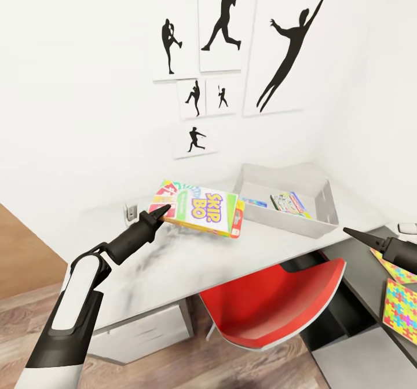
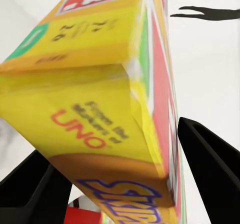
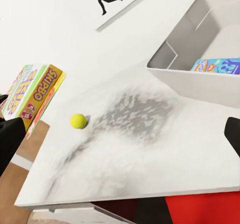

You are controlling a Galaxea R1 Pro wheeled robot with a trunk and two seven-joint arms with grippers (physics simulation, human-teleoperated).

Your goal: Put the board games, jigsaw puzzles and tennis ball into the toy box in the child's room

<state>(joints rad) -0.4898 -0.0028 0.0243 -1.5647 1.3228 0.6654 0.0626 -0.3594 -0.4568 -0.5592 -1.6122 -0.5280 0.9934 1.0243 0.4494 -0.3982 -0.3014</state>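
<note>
Your left claw (image 1: pixel 164 210) grasps the SKIP BO game box (image 1: pixel 200 207) above the surface (image 1: pixel 174 261); carry it rightward over the toy box (image 1: pixel 324 206), while your right claw (image 1: pixel 353 234) apparently hangs released.

Head cam: high, looking forward and down over both arms at the white table (image 1: pixel 174 261), wall and athlete pictures (image 1: pixel 223 21) behind. Left wrist cam: very close along its fingers, right up against the SKIP BO box (image 2: pixel 100 109), blurred. Right wrist cam: further back, looking across the tabletop. Shared by head and right wrist: table, SKIP BO box, toy box (image 1: pixel 315 218).
</note>
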